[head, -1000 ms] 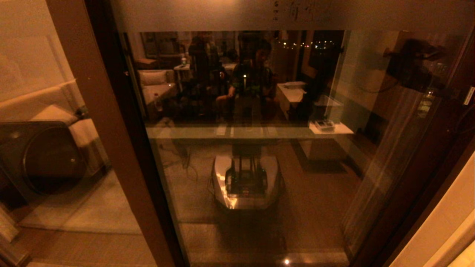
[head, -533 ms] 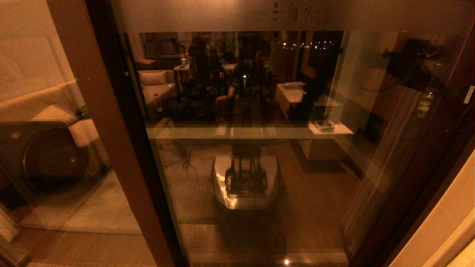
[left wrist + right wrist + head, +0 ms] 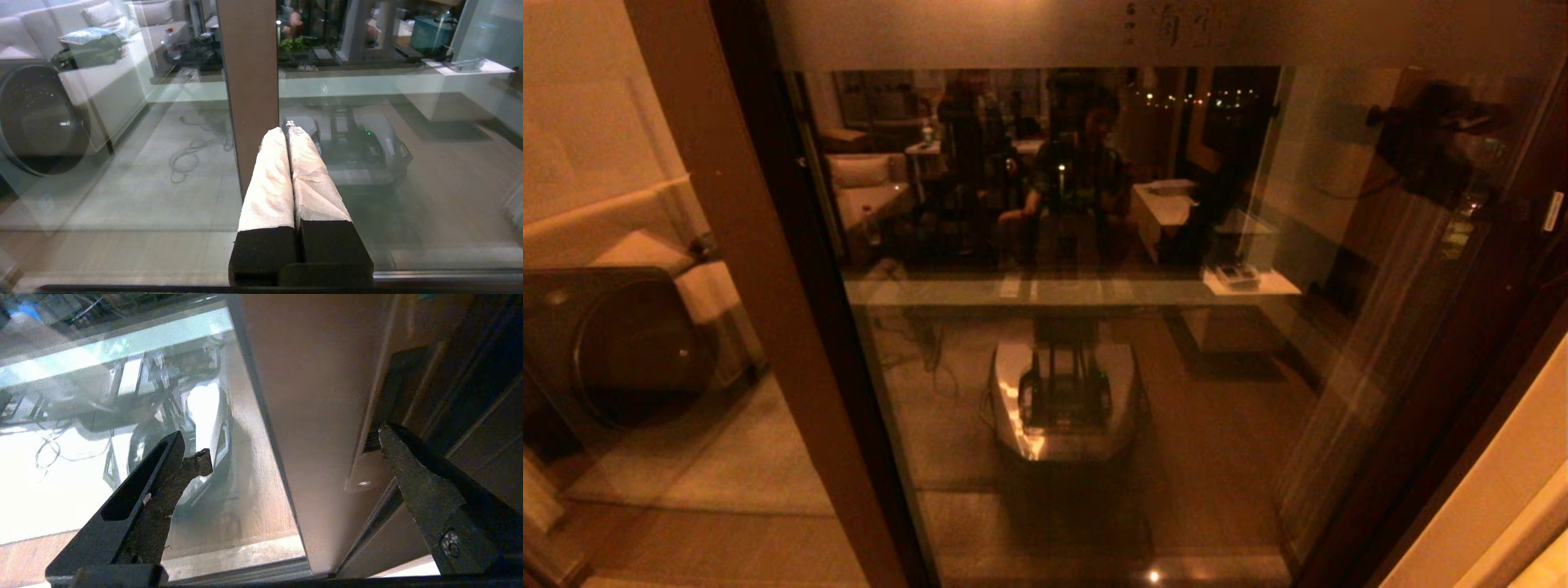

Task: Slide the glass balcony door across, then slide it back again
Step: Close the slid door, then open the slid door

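Fingers of the right gripper [image 3: 292,445] spread wide, holding nothing, straddling the brown stile of the glass balcony door [image 3: 1143,327]. One fingertip just beside the handle slot [image 3: 369,447], by a small screw [image 3: 363,484], contact not clear enough to call; the other fingertip out over the glass.

Left gripper [image 3: 288,132] pressed together, empty, parked low and pointing at the other brown upright [image 3: 249,81], well apart from the handle.

Relation that matters, as a judgement: slot on the stile at the door's 3 o'clock edge in the head view, long axis running 12 to 6 o'clock, slide direction toward 9 o'clock. Right arm clearly the nearer one. Calls for hooking the near fingertip into the recess and drawing toward 9 o'clock, then pushing back toward 3 o'clock. Door apparently shut against the frame at 3 o'clock, so first slide not yet begun.

Farther off, at 12 o'clock, frosted band [image 3: 1013,33] with Chinese characters [image 3: 1180,28], too faint to read. Small white label [image 3: 1553,211] at 2 o'clock, no legible print. No brand name visible anywhere.
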`<state>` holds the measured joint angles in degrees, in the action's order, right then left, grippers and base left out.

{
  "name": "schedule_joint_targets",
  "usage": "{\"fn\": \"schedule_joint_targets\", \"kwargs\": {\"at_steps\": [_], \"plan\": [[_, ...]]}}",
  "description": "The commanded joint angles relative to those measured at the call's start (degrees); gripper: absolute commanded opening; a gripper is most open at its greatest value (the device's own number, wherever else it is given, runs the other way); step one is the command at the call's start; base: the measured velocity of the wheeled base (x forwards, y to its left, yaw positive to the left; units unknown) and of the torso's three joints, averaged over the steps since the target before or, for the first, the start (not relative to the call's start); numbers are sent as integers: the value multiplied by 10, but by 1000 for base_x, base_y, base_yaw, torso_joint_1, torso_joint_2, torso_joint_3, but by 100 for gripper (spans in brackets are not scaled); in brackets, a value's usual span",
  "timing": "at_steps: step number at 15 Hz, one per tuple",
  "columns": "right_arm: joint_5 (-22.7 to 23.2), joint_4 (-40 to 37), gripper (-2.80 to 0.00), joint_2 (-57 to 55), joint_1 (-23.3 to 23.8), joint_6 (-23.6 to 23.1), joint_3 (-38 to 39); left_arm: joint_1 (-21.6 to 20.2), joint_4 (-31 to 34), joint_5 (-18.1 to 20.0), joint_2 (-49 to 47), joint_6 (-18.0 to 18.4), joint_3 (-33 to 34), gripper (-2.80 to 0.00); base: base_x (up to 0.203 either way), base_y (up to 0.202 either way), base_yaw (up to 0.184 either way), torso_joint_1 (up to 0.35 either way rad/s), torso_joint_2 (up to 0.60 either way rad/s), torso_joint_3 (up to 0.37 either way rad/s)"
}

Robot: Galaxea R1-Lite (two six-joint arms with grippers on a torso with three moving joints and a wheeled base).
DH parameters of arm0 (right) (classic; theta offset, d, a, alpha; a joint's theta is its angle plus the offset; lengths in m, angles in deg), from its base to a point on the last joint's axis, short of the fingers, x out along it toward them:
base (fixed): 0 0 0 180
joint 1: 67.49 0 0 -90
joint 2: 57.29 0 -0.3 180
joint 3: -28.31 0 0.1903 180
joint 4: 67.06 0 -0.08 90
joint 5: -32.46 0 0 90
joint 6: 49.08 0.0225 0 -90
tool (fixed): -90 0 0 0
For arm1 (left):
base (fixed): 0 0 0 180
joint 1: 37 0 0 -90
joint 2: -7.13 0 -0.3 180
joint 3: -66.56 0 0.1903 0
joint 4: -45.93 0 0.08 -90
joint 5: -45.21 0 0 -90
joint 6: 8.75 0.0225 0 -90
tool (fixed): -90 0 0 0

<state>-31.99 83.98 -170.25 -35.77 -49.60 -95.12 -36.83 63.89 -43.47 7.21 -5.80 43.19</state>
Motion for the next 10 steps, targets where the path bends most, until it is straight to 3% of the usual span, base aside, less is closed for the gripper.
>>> {"fn": "schedule_joint_targets", "kwargs": {"at_steps": [1,10], "plan": [[2,0,0,-1,-1,0,-2,0,0,0,-1,0,20,-280,0,0,0,0,0,0],[5,2,0,-35,-6,0,-29,0,0,0,-1,0,19,-280,0,0,0,0,0,0]]}}
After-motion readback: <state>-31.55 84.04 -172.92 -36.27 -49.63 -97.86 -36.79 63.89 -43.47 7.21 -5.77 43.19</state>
